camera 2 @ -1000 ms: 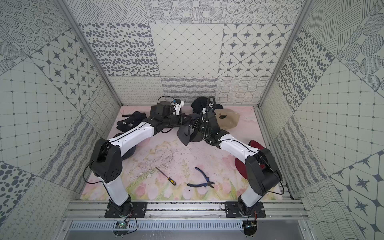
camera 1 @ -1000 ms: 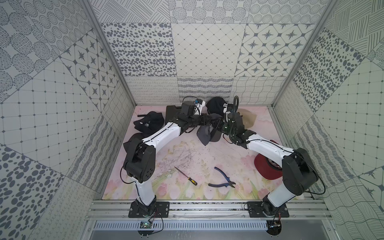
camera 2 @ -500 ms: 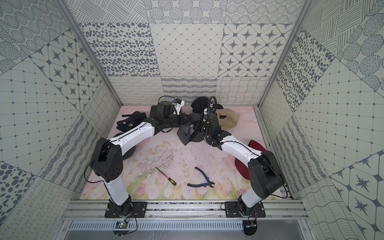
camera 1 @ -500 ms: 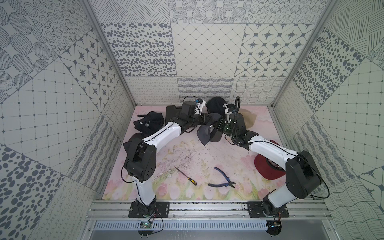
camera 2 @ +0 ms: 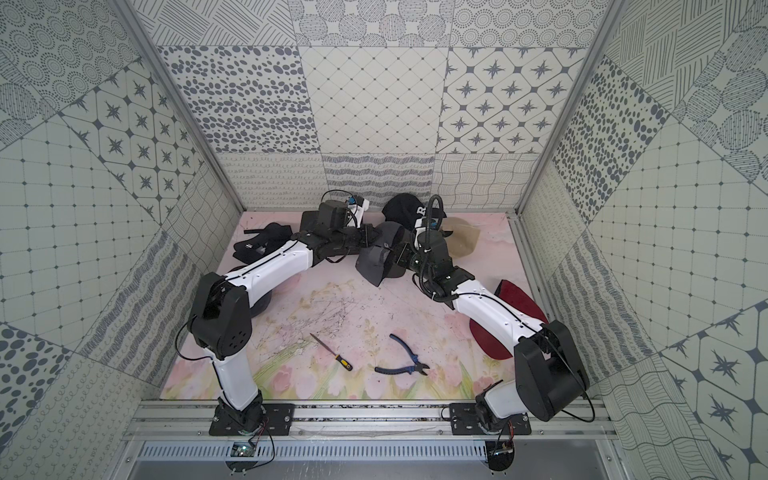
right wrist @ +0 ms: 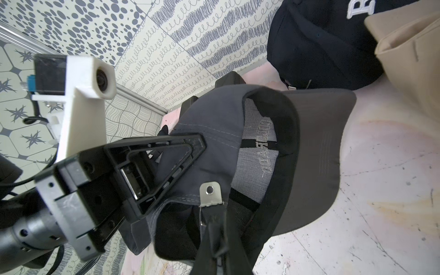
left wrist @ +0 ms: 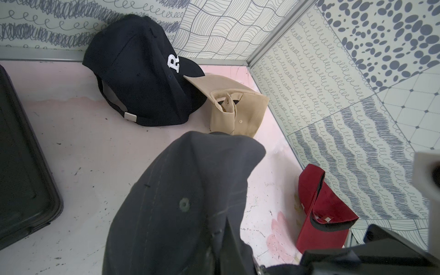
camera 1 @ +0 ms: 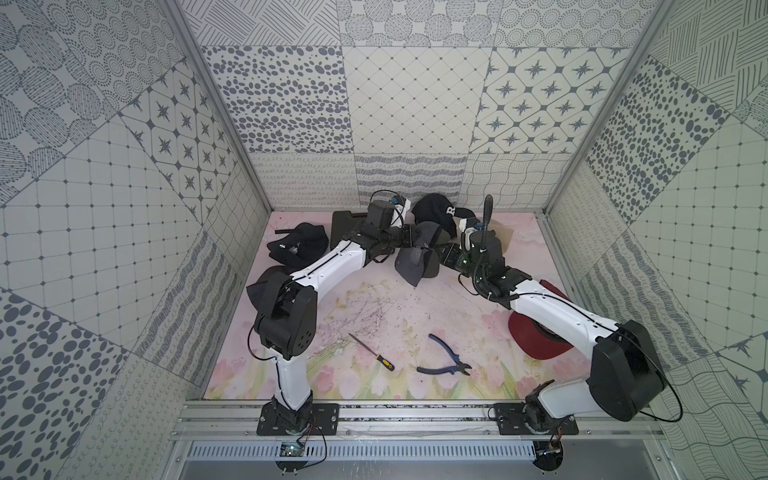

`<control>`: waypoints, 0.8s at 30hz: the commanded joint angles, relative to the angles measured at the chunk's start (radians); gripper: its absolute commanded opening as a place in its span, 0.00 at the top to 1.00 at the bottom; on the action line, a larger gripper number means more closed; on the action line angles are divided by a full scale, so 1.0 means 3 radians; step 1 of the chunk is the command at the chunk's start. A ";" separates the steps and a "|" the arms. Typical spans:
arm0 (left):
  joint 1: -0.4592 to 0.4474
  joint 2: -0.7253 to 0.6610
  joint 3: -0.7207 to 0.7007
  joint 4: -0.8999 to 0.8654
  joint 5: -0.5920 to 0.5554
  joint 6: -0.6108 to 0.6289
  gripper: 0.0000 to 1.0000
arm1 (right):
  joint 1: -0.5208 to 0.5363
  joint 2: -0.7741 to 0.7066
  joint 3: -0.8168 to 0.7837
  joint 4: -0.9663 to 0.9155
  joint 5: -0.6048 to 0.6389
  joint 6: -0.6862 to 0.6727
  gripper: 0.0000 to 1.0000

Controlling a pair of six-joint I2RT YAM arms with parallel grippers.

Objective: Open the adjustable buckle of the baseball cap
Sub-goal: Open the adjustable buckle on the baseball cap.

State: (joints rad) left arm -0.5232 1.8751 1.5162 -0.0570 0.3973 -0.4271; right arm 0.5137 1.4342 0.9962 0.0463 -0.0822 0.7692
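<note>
**Grey cap gripped from both sides at the back of the worktop**

Your grey cap (right wrist: 309,154) is held between the two arms near the back middle of the worktop (camera 1: 374,299), with its inside facing the right wrist camera. The silver buckle (right wrist: 210,196) sits on the rear strap (right wrist: 206,213). Your right pincer (right wrist: 212,231) is clamped on that strap right beside the buckle. Your left pincer (right wrist: 190,152) is pinched on the crown fabric by the rear opening. A black cap (left wrist: 142,78) and a beige cap (left wrist: 235,107) lie just behind. A screwdriver (camera 1: 372,352) and pliers (camera 1: 444,362) lie well apart, toward the front.

Grey cap (right wrist: 214,119); navy cap (left wrist: 138,71); beige cap (left wrist: 247,107); red cap (left wrist: 326,214)
</note>
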 commanded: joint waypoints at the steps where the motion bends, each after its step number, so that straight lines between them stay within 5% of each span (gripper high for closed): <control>1: 0.0012 0.0036 0.0064 0.0056 -0.0345 0.0155 1.00 | -0.0035 -0.0132 -0.0054 -0.0062 -0.0019 -0.0088 1.00; 3: 0.0011 0.0037 0.0057 0.0051 -0.0345 0.0161 1.00 | -0.0038 -0.0143 -0.0066 -0.0056 -0.0041 -0.0108 1.00; 7: 0.0012 0.0060 0.0086 0.0111 -0.0146 0.0093 1.00 | -0.0092 -0.0138 -0.0155 0.0167 -0.0249 -0.0137 0.40; 9: 0.0010 0.0089 0.0138 0.0107 -0.0060 0.0053 1.00 | -0.0135 -0.0155 -0.0203 0.0185 -0.0327 -0.0156 0.30; 15: 0.0011 0.0132 0.0222 0.0103 0.0031 0.0012 1.00 | -0.0386 -0.0256 -0.0588 0.0610 -0.0972 -0.0085 0.28; 24: 0.0012 0.0118 0.0208 0.0135 0.0058 -0.0060 1.00 | -0.0429 0.0176 -0.0726 0.1427 -0.1707 0.0120 0.40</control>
State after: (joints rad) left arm -0.5217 1.9106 1.5658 -0.0620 0.3897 -0.4316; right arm 0.3817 1.4437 0.7784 0.3107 -0.5018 0.7681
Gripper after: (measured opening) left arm 0.053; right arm 0.601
